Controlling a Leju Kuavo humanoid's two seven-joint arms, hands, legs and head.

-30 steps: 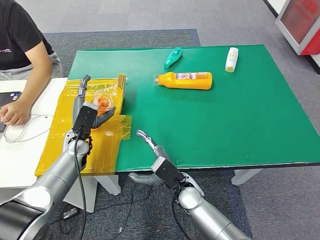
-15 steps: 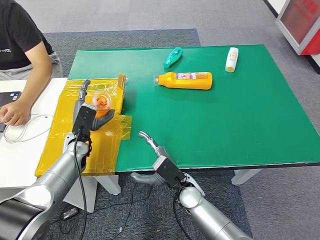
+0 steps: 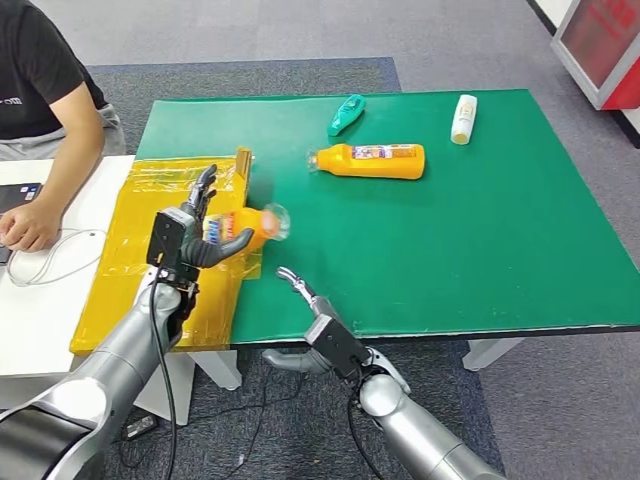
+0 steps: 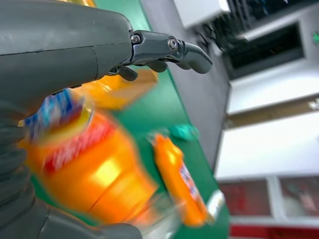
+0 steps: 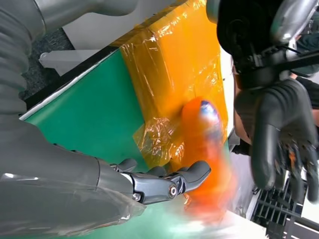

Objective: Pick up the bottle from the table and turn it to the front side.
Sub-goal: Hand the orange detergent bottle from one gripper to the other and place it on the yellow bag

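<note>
The green table (image 3: 468,230) carries a spread of bottles, and a yellow taped box (image 3: 136,260) sits against its near left corner, likely as the drop-off spot. The left hand (image 3: 198,238) is open beside the small orange bottle (image 3: 253,224) at the box's edge, cap toward the table, probably so its label can be rolled to face front. The right hand (image 3: 302,325) hovers at the table's near edge, fingers apart and empty. The bottle is blurred; a blue-and-red label band wraps its orange body
</note>
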